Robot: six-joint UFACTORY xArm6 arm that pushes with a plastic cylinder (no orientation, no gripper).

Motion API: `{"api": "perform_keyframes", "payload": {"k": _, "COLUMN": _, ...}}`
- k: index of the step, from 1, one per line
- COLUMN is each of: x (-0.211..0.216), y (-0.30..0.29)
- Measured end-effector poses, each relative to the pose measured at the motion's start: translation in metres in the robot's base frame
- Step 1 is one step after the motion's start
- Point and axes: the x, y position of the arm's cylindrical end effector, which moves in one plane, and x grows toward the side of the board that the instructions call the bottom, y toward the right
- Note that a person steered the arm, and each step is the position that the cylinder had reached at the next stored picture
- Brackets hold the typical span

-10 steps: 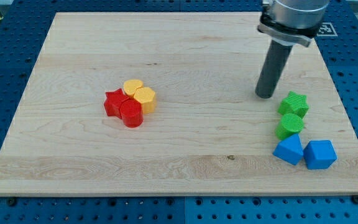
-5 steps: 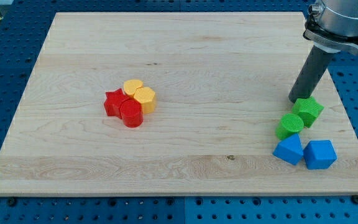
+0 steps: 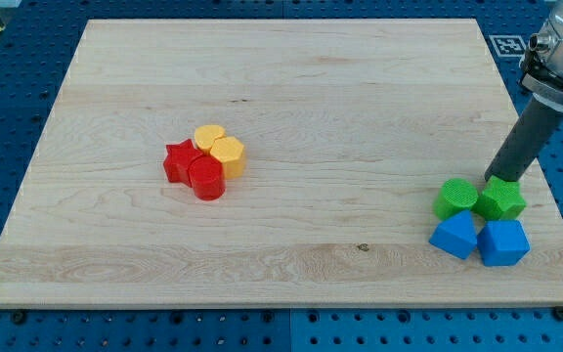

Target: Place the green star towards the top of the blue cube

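Note:
The green star (image 3: 501,199) lies near the board's right edge, directly above the blue cube (image 3: 504,242) and touching it. My tip (image 3: 498,178) rests against the star's upper edge. A green cylinder (image 3: 454,198) sits just left of the star. A blue triangular block (image 3: 454,236) lies left of the cube, below the cylinder.
A cluster sits left of centre on the wooden board (image 3: 281,88): a red star (image 3: 178,161), a red cylinder (image 3: 206,179), a yellow block (image 3: 208,136) and a yellow hexagon (image 3: 228,153). The board's right edge runs close to the star and cube.
My tip has moved right and down, pushing the green star from above the green cylinder to a spot right of it, directly above the blue cube.

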Motion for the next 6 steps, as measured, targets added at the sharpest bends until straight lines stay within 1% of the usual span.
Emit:
{"api": "perform_keyframes", "payload": {"k": 4, "x": 0.0082, "y": 0.0000}}
{"api": "perform_keyframes", "payload": {"k": 6, "x": 0.0002, "y": -0.0004}}
